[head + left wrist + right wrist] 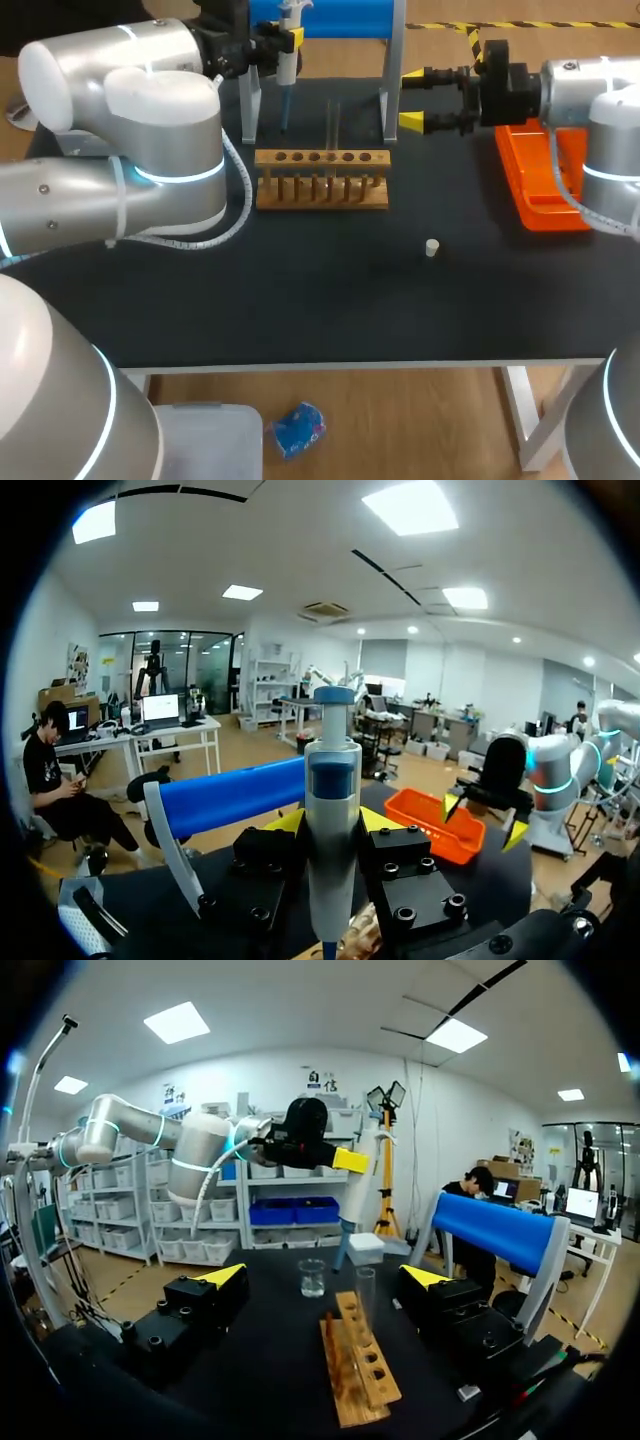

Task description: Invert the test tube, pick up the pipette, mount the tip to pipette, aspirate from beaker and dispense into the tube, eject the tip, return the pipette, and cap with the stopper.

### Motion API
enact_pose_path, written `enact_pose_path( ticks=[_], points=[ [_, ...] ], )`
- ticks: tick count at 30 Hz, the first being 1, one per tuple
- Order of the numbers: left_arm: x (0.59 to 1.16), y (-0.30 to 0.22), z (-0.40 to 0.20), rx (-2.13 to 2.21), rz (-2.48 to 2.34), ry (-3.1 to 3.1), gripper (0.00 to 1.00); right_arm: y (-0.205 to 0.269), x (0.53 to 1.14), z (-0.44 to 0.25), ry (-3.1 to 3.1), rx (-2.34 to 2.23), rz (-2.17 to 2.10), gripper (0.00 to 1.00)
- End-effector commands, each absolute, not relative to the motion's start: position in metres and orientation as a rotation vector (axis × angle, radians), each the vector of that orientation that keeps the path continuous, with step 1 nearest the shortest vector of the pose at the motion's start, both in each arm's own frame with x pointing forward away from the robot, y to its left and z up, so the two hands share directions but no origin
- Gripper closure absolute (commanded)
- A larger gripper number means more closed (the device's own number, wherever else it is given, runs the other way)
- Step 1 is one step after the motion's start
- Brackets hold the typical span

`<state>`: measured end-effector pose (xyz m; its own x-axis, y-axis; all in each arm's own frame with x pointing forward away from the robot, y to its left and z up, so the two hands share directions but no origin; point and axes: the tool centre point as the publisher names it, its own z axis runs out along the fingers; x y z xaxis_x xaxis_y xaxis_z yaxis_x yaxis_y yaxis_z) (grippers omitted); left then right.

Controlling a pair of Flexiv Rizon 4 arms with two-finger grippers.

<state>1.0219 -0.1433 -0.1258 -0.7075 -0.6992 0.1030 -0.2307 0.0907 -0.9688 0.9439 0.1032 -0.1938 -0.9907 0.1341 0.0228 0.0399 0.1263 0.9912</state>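
Your left gripper (333, 825) pinches the pipette (287, 55) upright behind the rack (322, 182), with its blue tip pointing down near the beaker (312, 1277) | your right gripper (415, 98) hangs spread wide beside the orange tray (545, 195) | test tube (365, 1300) stands in the rack | stopper (431, 248) lies on the table (300, 300), apart from the rack.

Black table (330, 310) on white legs (522, 405) — wood floor (400, 420) beneath, bright ceiling panels (410, 505)
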Motion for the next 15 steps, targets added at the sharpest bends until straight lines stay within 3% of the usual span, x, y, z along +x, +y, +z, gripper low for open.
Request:
enact_pose_path(
  ticks=[1, 15],
  points=[
    [1.036, -0.14, -0.128, -0.96, -1.6, 1.987, 1.0, 0.107, 0.949, -0.189, 2.313, 0.167, 1.977, 0.0],
    [1.092, -0.132, -0.15, -1.189, -1.379, 1.981, 1.0, 0.114, 0.998, -0.194, 2.342, 0.273, 1.83, 0.0]
  ],
)
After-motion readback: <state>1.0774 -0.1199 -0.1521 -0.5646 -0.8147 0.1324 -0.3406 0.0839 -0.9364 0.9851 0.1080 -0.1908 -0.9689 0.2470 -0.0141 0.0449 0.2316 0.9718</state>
